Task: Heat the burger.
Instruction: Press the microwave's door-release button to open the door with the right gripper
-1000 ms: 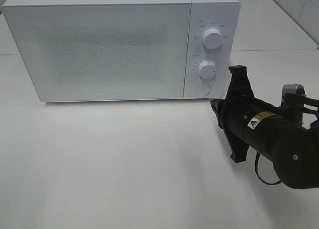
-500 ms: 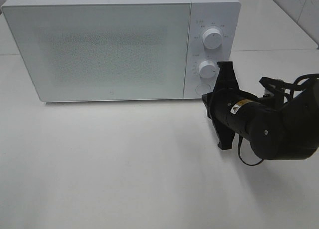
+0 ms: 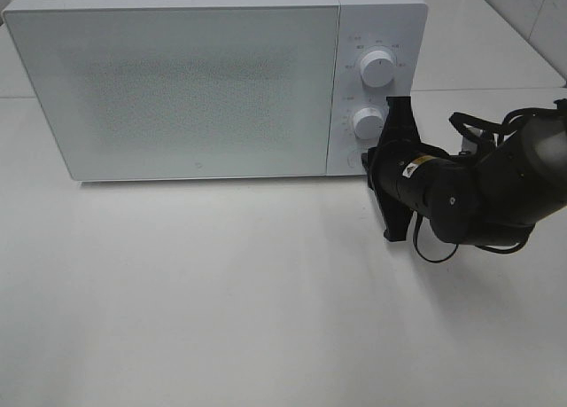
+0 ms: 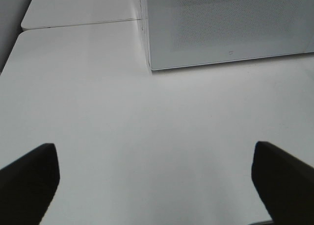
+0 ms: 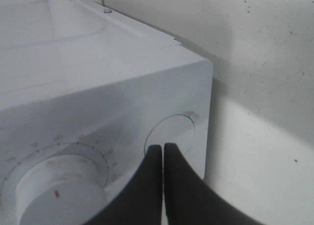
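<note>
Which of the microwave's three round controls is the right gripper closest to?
The flat button under the lower knob; the shut right gripper points at its edge.

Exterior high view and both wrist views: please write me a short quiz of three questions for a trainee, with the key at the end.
1. True or false: the microwave door stands open.
2. Choose one. The tips of the shut right pincer aim at: A, the upper knob; B, the lower knob; C, the round button below the knobs.
3. Fill in the missing word: the left pincer, above the table, is ____ and holds nothing.

Key: 1 false, the door is closed; 2 C; 3 open.
</note>
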Controlling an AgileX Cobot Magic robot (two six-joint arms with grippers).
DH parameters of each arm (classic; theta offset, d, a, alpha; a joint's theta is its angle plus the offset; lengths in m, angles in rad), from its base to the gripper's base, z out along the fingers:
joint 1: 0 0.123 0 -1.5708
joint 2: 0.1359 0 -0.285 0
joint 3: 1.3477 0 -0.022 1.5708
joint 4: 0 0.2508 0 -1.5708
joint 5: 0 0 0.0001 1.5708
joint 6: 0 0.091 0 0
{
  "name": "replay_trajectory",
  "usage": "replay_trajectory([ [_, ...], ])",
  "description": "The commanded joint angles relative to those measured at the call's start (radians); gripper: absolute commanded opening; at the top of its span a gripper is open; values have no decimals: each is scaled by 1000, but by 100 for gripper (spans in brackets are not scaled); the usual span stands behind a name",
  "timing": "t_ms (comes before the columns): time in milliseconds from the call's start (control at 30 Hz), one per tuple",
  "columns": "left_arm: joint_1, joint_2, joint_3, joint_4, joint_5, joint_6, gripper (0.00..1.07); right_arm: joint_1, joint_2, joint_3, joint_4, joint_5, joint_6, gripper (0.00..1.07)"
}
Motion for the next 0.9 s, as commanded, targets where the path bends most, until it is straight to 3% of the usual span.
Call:
replay_trajectory([
  [33, 3, -16, 4, -4, -9, 0, 100, -6, 11, -21, -7, 7, -1, 0],
  [667, 3, -16, 4, -4, -9, 0, 100, -28, 51, -94, 28, -15, -8, 0],
  [900, 3, -16, 4, -4, -9, 0, 100, -28, 51, -101, 30, -167, -5, 0],
])
